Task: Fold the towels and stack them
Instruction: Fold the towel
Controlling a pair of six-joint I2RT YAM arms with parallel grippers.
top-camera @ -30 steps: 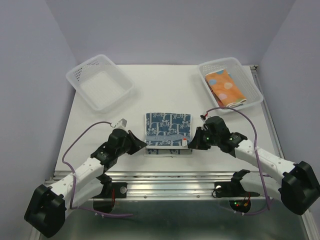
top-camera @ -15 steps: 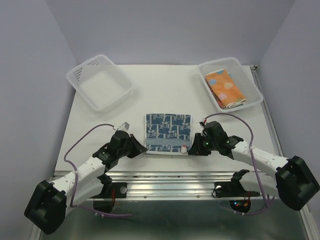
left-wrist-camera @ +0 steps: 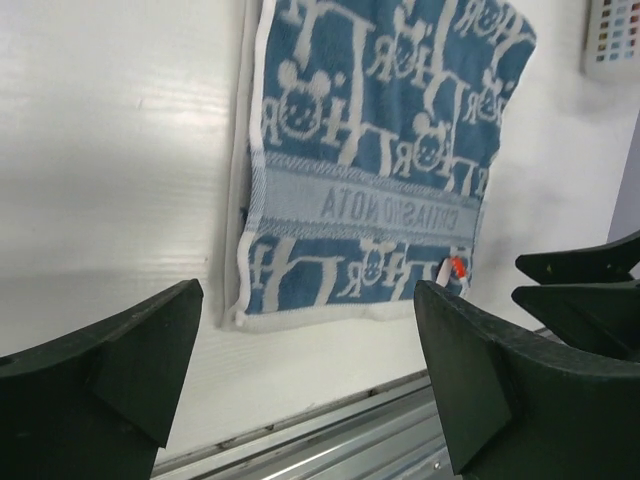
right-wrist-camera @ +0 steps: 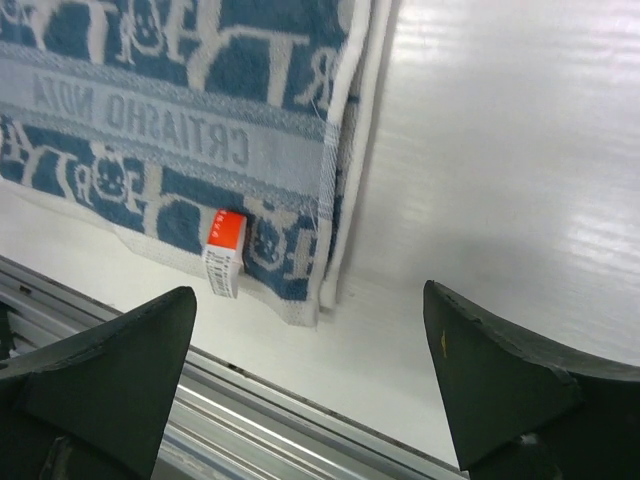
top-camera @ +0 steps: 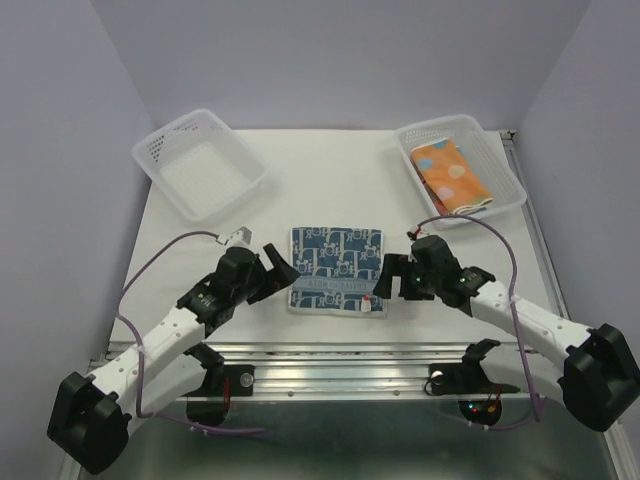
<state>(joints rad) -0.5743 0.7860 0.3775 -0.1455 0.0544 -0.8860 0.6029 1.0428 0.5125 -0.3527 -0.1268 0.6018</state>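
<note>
A dark blue towel (top-camera: 336, 270) with a white pattern lies folded flat in the middle of the table, its near edge close to the front rail. My left gripper (top-camera: 281, 268) stands open beside the towel's left near corner, holding nothing. My right gripper (top-camera: 381, 280) stands open beside the right near corner, also holding nothing. In the left wrist view the towel (left-wrist-camera: 380, 170) lies ahead of the open left gripper (left-wrist-camera: 308, 300). In the right wrist view the towel (right-wrist-camera: 170, 120), with its red tag (right-wrist-camera: 225, 235), lies ahead of the open right gripper (right-wrist-camera: 310, 290). An orange towel (top-camera: 452, 175) with pale dots lies in the right basket.
A clear plastic basket (top-camera: 160, 150) stands at the back left with nothing in it. A second basket (top-camera: 507, 180) at the back right holds the orange towel. A metal rail (top-camera: 340, 355) runs along the table's near edge.
Both grippers were shut at the blue towel's near corners. Both have opened and let go, and the towel now lies folded on the table.
</note>
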